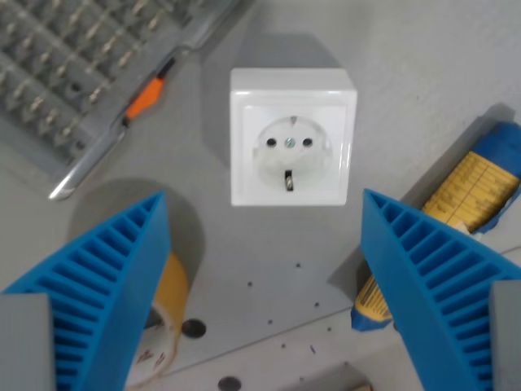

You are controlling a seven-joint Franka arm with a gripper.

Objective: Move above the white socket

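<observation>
The white socket [293,136] is seen lying face up on the grey surface [407,73], slightly above the middle of the wrist view, with its round recess and two pin holes plainly shown. The gripper [264,277] is looking straight down, and its blue ribbed jaws are spread wide apart at 7 and 5 o'clock, with nothing held between them. The gap between the jaws is lined up nearly with the socket, which sits a little toward 12 o'clock of it, so the move is judged almost done, with only a small forward shift left. A grey keyboard-like tray [73,73] lies at 10 o'clock, a roll of tape [163,326] at 7 o'clock, and a blue-and-yellow packet [472,195] at 4 o'clock.
</observation>
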